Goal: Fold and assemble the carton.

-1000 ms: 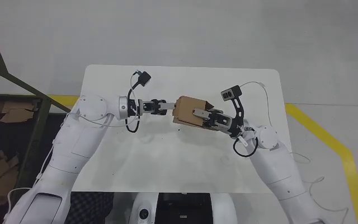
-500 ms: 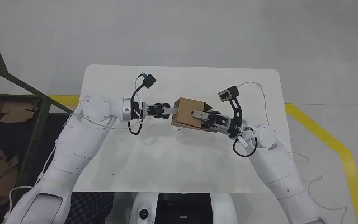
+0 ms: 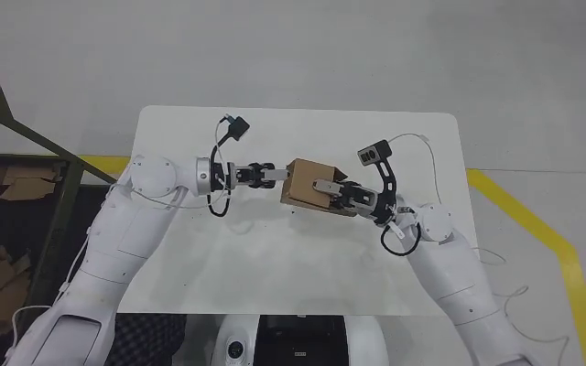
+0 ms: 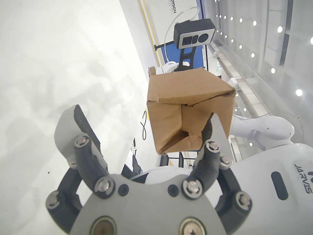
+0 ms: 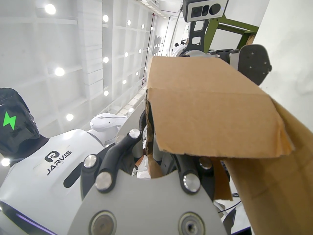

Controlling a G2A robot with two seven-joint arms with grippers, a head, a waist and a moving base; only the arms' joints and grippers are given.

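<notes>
White all over the tabletop (image 3: 275, 265), spread wide under everything else. Brown cardboard for the carton (image 3: 309, 181), held above the tabletop's middle, lying on its side between the two arms. Partly folded at the end facing the left hand (image 3: 273, 176): flaps turned inward, overlapping unevenly, with a dark gap at the meeting point. Looser at the opposite end, one flap sticking out over the right hand (image 3: 326, 188). Clenched on a wall of the carton, that right hand, cardboard pinched between its fingers, one of them lying along the outside. Released and spread wide, the left hand, gripping nothing: one fingertip (image 4: 212, 123) pressed against the carton's folded end, the other fingertip (image 4: 78, 113) clear of the cardboard, off to one side above the tabletop.
</notes>
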